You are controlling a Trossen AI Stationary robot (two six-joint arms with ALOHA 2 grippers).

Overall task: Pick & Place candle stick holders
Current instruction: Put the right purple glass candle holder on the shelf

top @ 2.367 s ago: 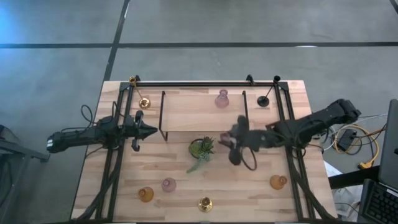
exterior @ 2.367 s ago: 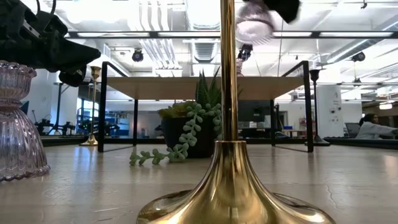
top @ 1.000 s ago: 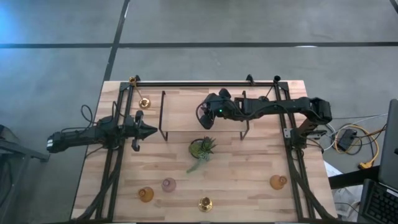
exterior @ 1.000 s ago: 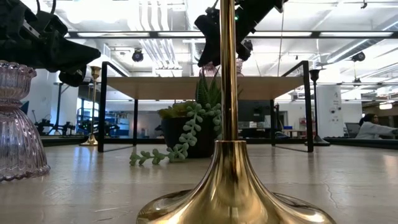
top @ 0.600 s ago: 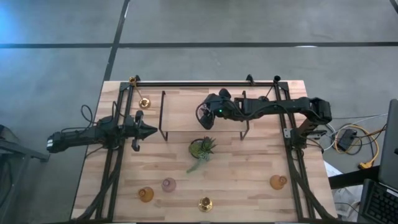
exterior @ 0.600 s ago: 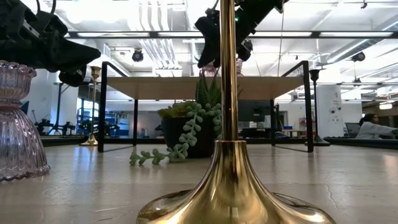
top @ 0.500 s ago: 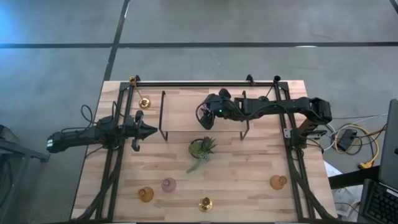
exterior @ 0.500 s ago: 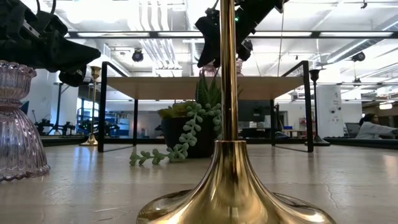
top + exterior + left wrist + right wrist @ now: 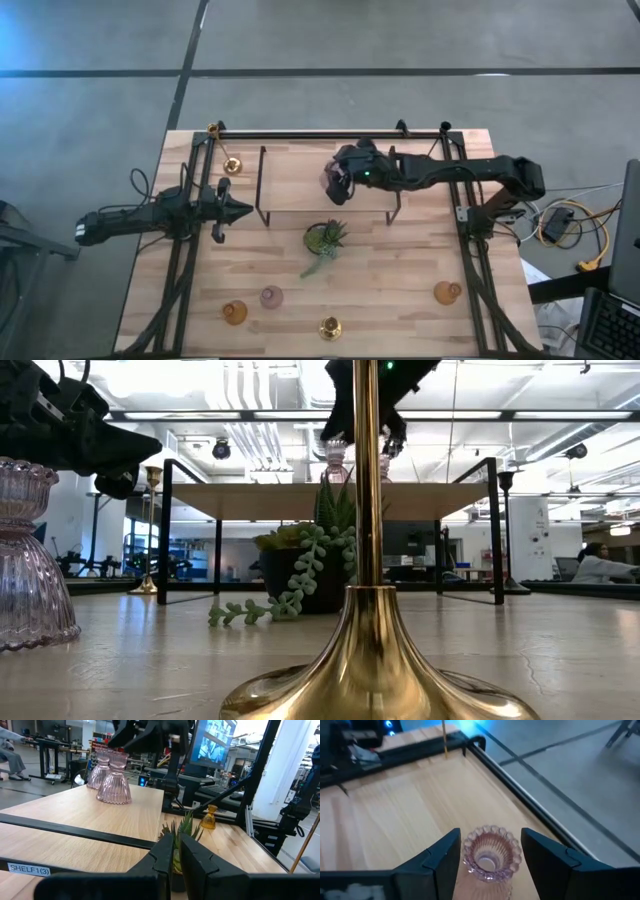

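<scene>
- Right gripper (image 9: 487, 857): fingers spread wide, one on each side of a pale pink holder (image 9: 491, 854); a gap shows on both sides, so no contact is visible. Seen from above, the right gripper (image 9: 338, 178) sits over the raised wooden shelf (image 9: 290, 180), about 12 o'clock from the potted plant (image 9: 326, 238).
- Left wrist view: two pink holders stand close together on the shelf, the nearer one (image 9: 114, 783) partly covering the second pink holder (image 9: 98, 771). The high view hides them under the arm.
- Low view: one pink holder (image 9: 334, 463) stands upright on the shelf top, the right gripper above it. A brass holder (image 9: 372, 660) fills the foreground, and a third pink holder (image 9: 30, 560) stands at 9 o'clock.
- Left gripper (image 9: 243, 211): fingers nearly together, holding nothing, waiting at 9 o'clock of the shelf.
- High view: amber holder (image 9: 234, 312), pink holder (image 9: 271, 296) and brass holder (image 9: 330, 326) along the table's 6 o'clock edge; another amber holder (image 9: 446, 292) toward 4 o'clock; a second brass holder (image 9: 231, 165) near 10 o'clock.
</scene>
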